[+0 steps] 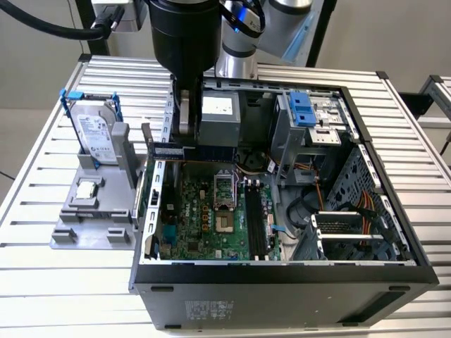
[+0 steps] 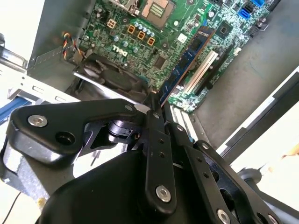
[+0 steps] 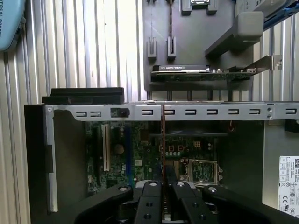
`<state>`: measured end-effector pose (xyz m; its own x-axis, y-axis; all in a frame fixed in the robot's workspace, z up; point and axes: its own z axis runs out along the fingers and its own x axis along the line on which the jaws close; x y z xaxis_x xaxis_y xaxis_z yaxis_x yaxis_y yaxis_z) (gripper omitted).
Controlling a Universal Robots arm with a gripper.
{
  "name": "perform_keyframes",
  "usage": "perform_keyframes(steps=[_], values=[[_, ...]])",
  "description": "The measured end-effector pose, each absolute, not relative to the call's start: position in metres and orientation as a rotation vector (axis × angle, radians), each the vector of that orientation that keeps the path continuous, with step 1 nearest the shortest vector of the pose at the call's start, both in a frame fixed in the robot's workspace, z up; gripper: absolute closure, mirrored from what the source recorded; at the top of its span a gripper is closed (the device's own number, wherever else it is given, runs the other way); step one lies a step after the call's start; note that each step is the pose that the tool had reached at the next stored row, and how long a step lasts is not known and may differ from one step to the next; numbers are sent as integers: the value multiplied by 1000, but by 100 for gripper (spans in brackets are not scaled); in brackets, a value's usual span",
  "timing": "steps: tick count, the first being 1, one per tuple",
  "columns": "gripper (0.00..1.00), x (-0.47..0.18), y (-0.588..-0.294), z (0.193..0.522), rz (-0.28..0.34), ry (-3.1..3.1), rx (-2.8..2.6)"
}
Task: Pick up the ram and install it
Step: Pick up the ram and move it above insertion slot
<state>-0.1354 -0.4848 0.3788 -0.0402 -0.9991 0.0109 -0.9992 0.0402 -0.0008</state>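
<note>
The claw [image 3: 162,185] is pinching the ram [image 3: 162,140]. Its fingers are pressed onto the flat faces near the middle, so the stick juts past the tips, edge-on in the first wrist view. In the second wrist view the ram [image 2: 187,60] runs out from the claw [image 2: 154,105] as a blue-black strip. In the exterior view the claw [image 1: 184,125] hangs left of centre in the upper half of the frame. The ram [image 1: 168,150] lies level just above the upper-left corner of the case [image 1: 282,282].

The ram looks light, thin and stiff, but easily damaged. The chips and the contact edge are best left untouched, and the flat faces or short ends are the safe places to hold. Gripped near the middle as it is, either free part could probably tilt under any sideways push.

The open case holds the board [image 1: 211,222], with an open socket [image 1: 224,205] at its middle. Black slots [image 1: 255,218] lie beside the socket and look unfilled. At the left of the frame, a grey holder [image 1: 77,229] on the bench [image 1: 42,267] carries the drive [image 1: 95,137] standing upright. The chip [image 1: 86,189] lies flat in a recess of the holder.
</note>
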Motion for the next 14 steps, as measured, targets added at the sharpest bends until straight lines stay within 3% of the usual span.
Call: perform_keyframes(steps=[14], values=[[100,-128,-485,379,13,-2260,2171]])
